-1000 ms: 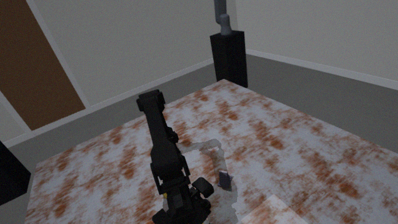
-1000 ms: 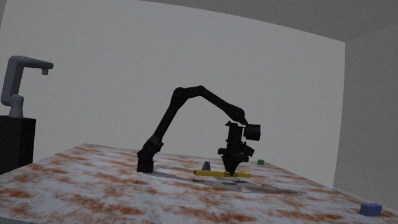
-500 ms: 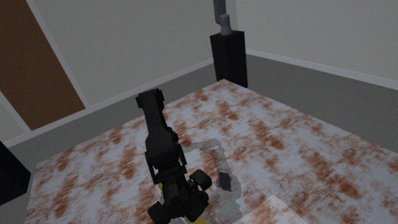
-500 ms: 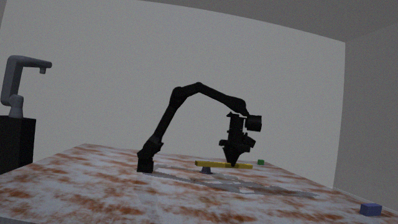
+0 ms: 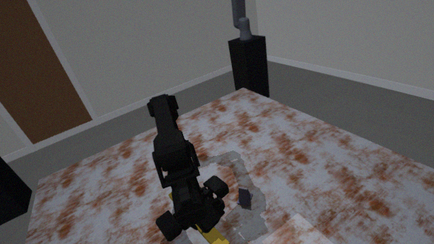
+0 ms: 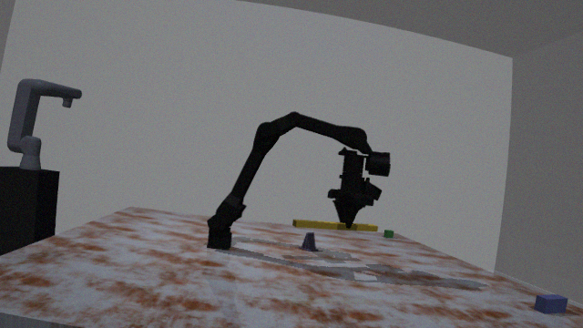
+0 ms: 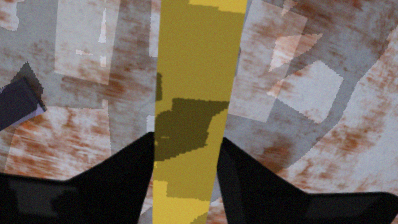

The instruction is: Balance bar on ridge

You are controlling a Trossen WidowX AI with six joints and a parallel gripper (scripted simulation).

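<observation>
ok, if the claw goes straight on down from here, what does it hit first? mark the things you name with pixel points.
Likely the tabletop [image 5: 305, 163] [image 6: 137, 273] [image 7: 55, 145], under the claw [image 5: 205, 226] [image 6: 349, 226] [image 7: 186, 142] and its bar [image 5: 211, 235] [image 6: 319, 224] [image 7: 200, 50]; the ridge [image 5: 244, 198] [image 6: 309, 241] [image 7: 17, 104] sits off to one side. Height gap unclear.
</observation>
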